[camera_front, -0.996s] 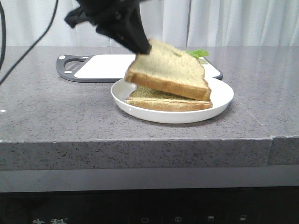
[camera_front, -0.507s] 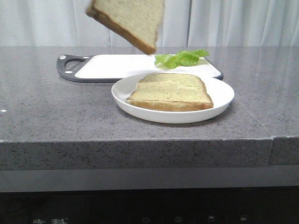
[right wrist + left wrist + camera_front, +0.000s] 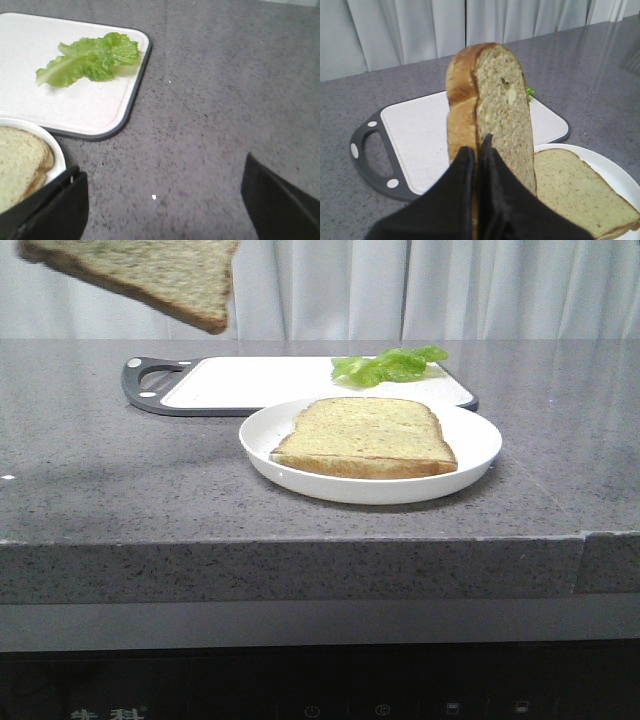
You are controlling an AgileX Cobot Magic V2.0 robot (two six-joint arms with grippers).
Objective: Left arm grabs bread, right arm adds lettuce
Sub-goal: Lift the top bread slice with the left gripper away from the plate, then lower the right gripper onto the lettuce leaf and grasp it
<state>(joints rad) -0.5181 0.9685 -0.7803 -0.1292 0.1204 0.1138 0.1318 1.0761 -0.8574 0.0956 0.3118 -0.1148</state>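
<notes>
1. The bread [image 3: 140, 280] is seen held aloft at the upper left of the front view, tilted, well apart from the plate [image 3: 478, 455]; in the left wrist view it [image 3: 495, 115] is clamped on edge between the closed fingers of the left arm's gripper [image 3: 477, 165]
2. The lettuce [image 3: 87, 64] is seen lying on the white cutting board [image 3: 30, 110] toward the upper left of the right wrist view, its long axis running roughly left to right with a slight upward slant; it is well apart from the right arm's gripper [image 3: 165, 205], whose fingers are spread wide and hold nothing
3. The lettuce is judged nearer to the right arm, so a reach up and left in that view is called for
4. The second slice [image 3: 365, 435] is left uncovered on the plate
5. Compared with half a second ago, the bread is found shifted further left and flatter in the front view; the lettuce and plate are unchanged
</notes>
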